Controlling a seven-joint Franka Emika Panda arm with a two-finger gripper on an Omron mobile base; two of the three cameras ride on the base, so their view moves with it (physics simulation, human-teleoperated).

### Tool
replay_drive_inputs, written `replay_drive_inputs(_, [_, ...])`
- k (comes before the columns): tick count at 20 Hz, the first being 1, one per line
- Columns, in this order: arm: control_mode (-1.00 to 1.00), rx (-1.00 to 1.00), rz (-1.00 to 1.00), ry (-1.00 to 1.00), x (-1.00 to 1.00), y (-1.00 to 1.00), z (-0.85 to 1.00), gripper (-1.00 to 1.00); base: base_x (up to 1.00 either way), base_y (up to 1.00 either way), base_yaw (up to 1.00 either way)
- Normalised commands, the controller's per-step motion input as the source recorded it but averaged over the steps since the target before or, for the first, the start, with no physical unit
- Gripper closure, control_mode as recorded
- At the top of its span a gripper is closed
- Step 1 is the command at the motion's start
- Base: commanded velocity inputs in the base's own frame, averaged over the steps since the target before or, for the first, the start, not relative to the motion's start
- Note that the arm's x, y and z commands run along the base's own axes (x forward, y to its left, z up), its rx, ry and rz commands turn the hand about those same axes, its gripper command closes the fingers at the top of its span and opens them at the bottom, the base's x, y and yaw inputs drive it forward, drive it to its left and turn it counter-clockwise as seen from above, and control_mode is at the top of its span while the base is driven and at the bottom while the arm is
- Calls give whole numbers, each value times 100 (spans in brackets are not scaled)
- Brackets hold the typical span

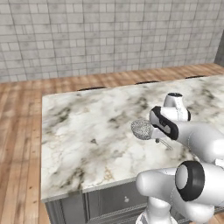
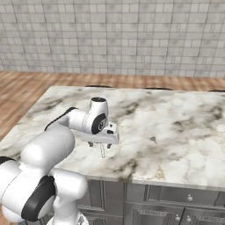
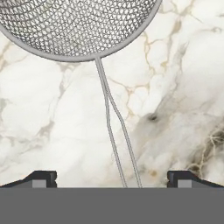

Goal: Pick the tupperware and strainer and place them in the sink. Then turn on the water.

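The strainer (image 3: 74, 26), a round silver wire-mesh bowl, lies on the marble counter (image 1: 87, 131), and its thin wire handle (image 3: 114, 131) runs back toward my hand. My gripper (image 3: 113, 179) hovers low over the end of that handle. It is open, with one fingertip on each side and the end of the handle between them. In the left base view the mesh bowl (image 1: 141, 129) pokes out to the left of my hand. In the right base view the gripper (image 2: 100, 144) points down over the handle (image 2: 102, 152). The tupperware, the sink and the water are out of view.
The counter is an island with grey drawers (image 2: 149, 195) under its near edge. Its left edge (image 1: 42, 144) drops to a wooden floor (image 1: 19, 131). A tiled wall (image 1: 109, 35) stands behind.
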Motion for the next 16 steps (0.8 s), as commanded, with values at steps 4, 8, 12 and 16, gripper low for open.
replay_drive_inputs(4, [-100, 7, 0, -6, 27, -5, 0, -100, 0, 0, 0])
replay_drive_inputs(8, [-100, 5, 0, -3, 35, -9, 0, -100, 0, 0, 0])
replay_drive_inputs(12, [-100, 2, 0, 0, 11, -20, 0, -100, 0, 0, 0])
replay_drive_inputs(16, [-100, 0, 0, 1, 2, -16, -3, -100, 0, 0, 0])
